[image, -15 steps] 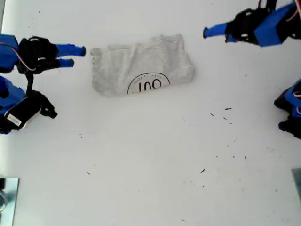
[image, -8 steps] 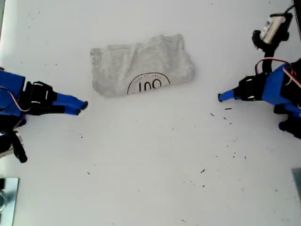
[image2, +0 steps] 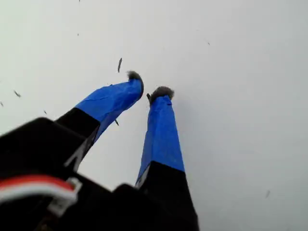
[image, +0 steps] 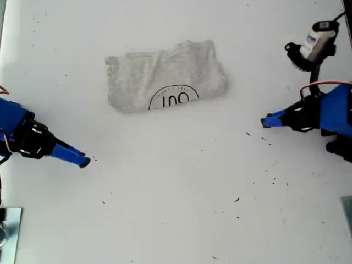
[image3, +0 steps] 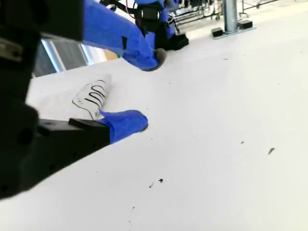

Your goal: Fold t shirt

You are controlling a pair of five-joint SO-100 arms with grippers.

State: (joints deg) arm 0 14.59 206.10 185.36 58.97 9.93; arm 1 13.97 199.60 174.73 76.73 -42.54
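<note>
— Where's the shirt (image: 165,74)?
— Lying bunched on the counter (image: 176,220), toward the edge at the exterior view's top, logo up, well apart from both arms.
— My first gripper (image: 264,122)?
— Near the edge at the exterior view's right, among dark specks. Its fingers (image2: 161,130) are drawn almost together on nothing; a sliver of gap seems to show.
— And my second gripper (image: 83,162)?
— Near the edge at the exterior view's left, fingers (image3: 126,124) about half open, empty, the lower one seemingly on the counter.
</note>
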